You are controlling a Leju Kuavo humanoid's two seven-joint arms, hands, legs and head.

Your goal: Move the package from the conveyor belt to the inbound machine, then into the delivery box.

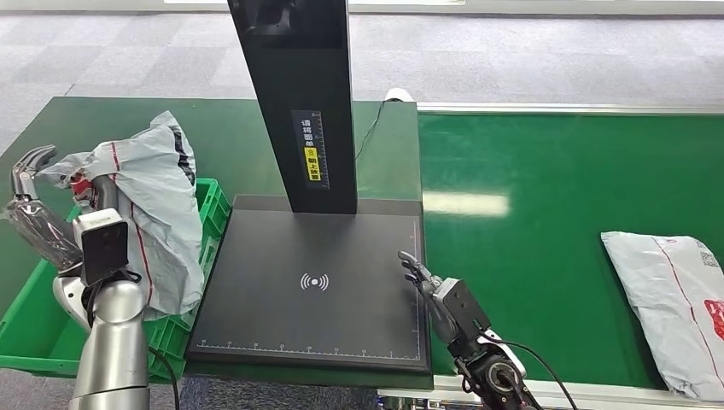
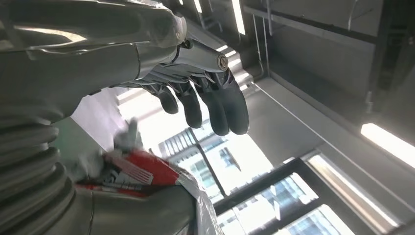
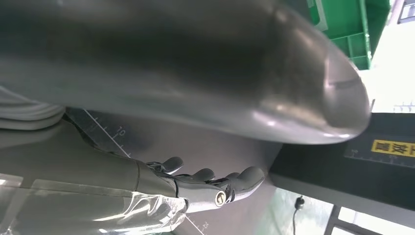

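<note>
A grey plastic package [image 1: 154, 209] with red stripes lies half in the green delivery box [image 1: 34, 329], leaning on my left forearm. My left hand [image 1: 30, 184] is raised over the box's left side with fingers spread; the package's corner lies beside it. In the left wrist view the fingers [image 2: 215, 105] stand apart from the package's red label [image 2: 134, 169], which rests near the thumb. My right hand [image 1: 420, 272] hovers flat and empty at the right edge of the black inbound machine's platform [image 1: 316, 316]. The right wrist view shows its fingers [image 3: 210, 178] extended above the platform.
The machine's black column [image 1: 294, 102] rises from the back of the platform. A second grey package [image 1: 674, 299] lies on the green conveyor belt [image 1: 529, 213] at the far right. Grey carpet lies beyond the table.
</note>
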